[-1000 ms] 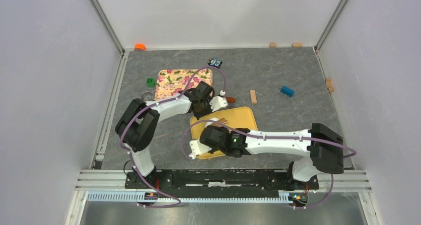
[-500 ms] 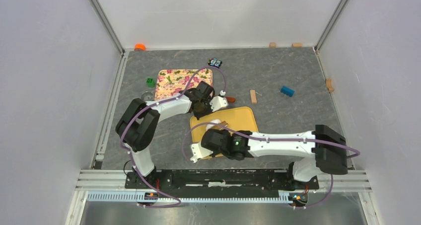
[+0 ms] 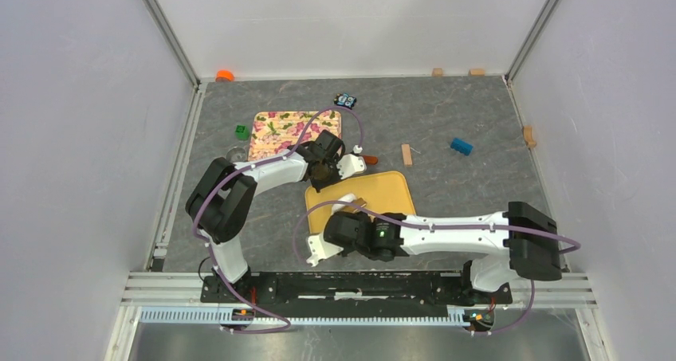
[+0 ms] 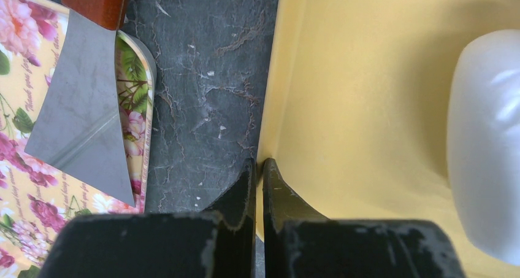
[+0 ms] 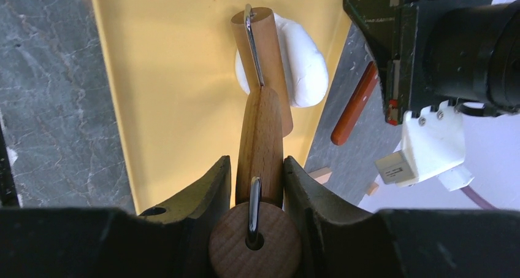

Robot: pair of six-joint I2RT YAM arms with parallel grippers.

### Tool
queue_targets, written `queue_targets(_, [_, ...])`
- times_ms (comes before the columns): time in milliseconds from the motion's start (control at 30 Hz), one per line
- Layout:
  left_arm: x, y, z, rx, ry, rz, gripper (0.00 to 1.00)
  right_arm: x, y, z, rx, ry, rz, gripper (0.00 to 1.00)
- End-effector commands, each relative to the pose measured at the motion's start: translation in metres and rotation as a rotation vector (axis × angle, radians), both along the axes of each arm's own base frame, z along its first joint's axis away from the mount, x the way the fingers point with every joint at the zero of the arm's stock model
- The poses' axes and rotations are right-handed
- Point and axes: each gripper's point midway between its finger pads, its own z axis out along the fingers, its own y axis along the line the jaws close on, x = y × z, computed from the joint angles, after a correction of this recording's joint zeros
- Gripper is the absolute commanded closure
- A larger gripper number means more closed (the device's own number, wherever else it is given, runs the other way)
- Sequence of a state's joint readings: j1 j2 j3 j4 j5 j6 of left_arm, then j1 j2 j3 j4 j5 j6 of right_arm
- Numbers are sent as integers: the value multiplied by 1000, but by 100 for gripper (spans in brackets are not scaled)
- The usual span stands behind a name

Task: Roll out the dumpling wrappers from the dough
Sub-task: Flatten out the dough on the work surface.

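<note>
1. Right wrist view: the yellow board (image 5: pixel 172 75) carries the dough (image 5: pixel 305 69), a soft white lump beside the board's far right edge. No flattened wrapper shows.
2. The rolling pin (image 5: pixel 260 131) lies on the same board, its roller resting across the left part of the dough.
3. The floral board (image 4: pixel 24 186) carries a scraper (image 4: pixel 80 124). Its steel blade lies flat and its red-brown handle points off past the board's edge.
4. A clear cup (image 3: pixel 236 152) stands on the bench just beside the floral board's left edge; what it holds cannot be told.
5. Only the left wrist view shows the scraper blade and the strip of grey bench between the two boards. A pale rounded shape at its right side is too blurred to name.
6. Only the top view shows both arms whole.
7. The left arm reaches forward, elbow out to the left, wrist at the yellow board's far left corner. The left gripper (image 4: pixel 257 167) is clenched on that board's edge.
8. The right arm stretches leftward along the bench's near edge. The right gripper (image 5: pixel 257 164) grasps the rolling pin's wooden handle, one finger on each side.
</note>
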State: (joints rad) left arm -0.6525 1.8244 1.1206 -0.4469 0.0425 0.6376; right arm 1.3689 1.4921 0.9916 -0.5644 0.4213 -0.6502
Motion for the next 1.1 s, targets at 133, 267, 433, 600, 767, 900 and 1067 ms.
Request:
queue_targets(133, [-30,27,-60,129,138,-14,98,-31,-6,-49,-161,240,67,100])
queue_targets(267, [-30,27,-60,129,138,-15,98,-43,-32,-49,-136,256,16,100])
queue_targets(433, [-30,27,-60,131,138,-16,98,-24,-16,-38,-89,196,28,100])
queue_targets(600, [-30,27,-60,134,137,-14,98,0,23,-28,-83,151,74,100])
queue_targets(767, [-30,27,-60,132,138,-14,98,-18,6,-38,-105,209,55,100])
queue_targets(900, [-30,27,-60,134,137,-13,98,-35,-30,-46,-109,244,-3,100])
queue_targets(1067, [-29,27,-61,139,139,-14,98,-16,-14,-20,-41,162,-4,100])
